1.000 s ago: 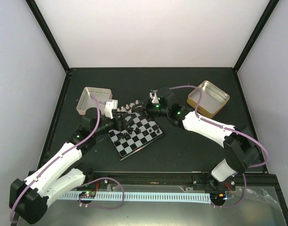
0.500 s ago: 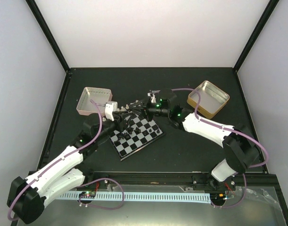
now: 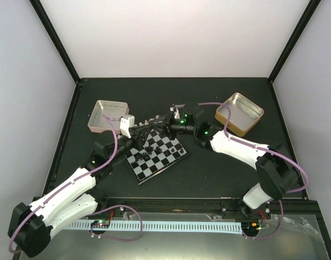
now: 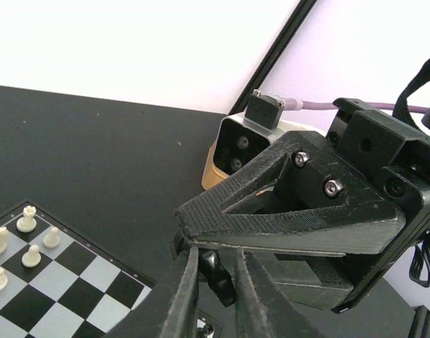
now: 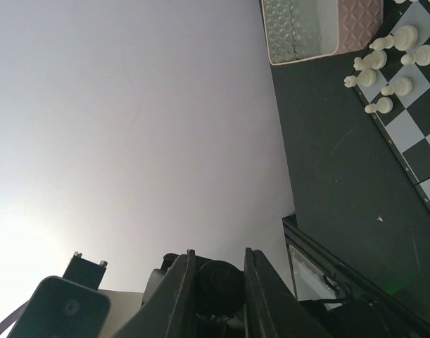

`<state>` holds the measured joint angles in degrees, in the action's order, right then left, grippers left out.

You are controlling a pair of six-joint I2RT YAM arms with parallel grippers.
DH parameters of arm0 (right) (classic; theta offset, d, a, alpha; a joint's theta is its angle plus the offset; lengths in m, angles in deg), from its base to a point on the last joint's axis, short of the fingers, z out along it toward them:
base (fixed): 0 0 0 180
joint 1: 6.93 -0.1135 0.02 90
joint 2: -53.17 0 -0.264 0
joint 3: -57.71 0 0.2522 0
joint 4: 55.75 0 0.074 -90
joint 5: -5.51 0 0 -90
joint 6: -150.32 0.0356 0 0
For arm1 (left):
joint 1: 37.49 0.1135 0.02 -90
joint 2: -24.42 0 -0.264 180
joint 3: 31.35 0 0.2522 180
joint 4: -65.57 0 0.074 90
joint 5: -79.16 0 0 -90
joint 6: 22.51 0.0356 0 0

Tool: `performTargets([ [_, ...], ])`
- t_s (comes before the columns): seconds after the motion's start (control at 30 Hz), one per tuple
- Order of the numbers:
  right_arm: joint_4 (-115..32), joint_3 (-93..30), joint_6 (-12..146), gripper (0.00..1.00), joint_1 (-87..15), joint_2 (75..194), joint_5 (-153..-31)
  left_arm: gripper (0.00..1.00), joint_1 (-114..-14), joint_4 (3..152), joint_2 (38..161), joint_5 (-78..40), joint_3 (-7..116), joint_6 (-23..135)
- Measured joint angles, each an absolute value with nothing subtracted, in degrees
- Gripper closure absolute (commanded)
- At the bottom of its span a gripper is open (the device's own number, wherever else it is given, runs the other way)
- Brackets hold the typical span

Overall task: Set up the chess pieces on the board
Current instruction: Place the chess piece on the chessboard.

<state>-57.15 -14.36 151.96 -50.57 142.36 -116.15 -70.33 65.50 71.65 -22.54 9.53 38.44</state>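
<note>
The left tool (image 4: 217,262) is pinching a black chess piece (image 4: 215,276) between narrowed jaws. The right tool (image 5: 218,264), facing it, is clamping that piece too, above the far edge of the board (image 3: 160,158), which is lying mid-counter (image 3: 219,173).

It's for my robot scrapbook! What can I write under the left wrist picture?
Left gripper pinching a small black chess piece beside the right gripper, white pieces standing on the board.
</note>
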Motion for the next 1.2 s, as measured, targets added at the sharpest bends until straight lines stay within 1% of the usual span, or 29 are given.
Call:
performTargets([
  [0.07,-57.4,-14.0,152.1,0.89,-50.5,142.3,-116.0,0.94,-70.3,65.5,71.8,-22.3,9.5,38.6],
  [0.13,-57.9,-13.7,152.1,0.85,-50.3,142.3,-115.9,0.98,-70.4,65.8,71.8,-21.7,9.5,38.7],
  [0.2,-58.0,-13.6,151.9,0.78,-50.3,142.2,-115.8,0.98,-70.4,65.8,71.8,-21.4,9.5,38.8],
  [0.33,-56.9,-13.6,150.2,0.58,-50.4,141.8,-115.0,0.98,-70.5,66.2,71.8,-21.4,9.5,39.2],
  [0.4,-55.5,-13.5,148.5,0.52,-50.4,141.2,-114.2,0.98,-70.6,67.3,71.8,-21.4,9.6,39.6],
  [0.5,-53.2,-13.5,145.4,0.46,-50.2,140.0,-112.5,0.98,-70.6,70.6,71.8,-21.4,10.8,40.4],
  [0.57,-51.2,-13.4,143.0,0.44,-49.7,138.8,-111.0,0.98,-70.6,73.5,71.8,-21.3,12.1,41.1],
  [0.73,-46.3,-10.2,137.2,0.44,-46.5,133.0,-106.1,0.98,-70.8,81.8,73.2,-21.4,16.9,43.3],
  [0.9,-40.4,-5.8,131.5,0.44,-41.8,127.2,-100.9,0.98,-73.4,90.8,81.2,-21.5,24.1,44.4],
  [1.2,-30.7,0.9,124.1,0.44,-35.6,120.0,-92.1,0.99,-84.3,106.3,99.8,-17.9,40.7,45.5],
])
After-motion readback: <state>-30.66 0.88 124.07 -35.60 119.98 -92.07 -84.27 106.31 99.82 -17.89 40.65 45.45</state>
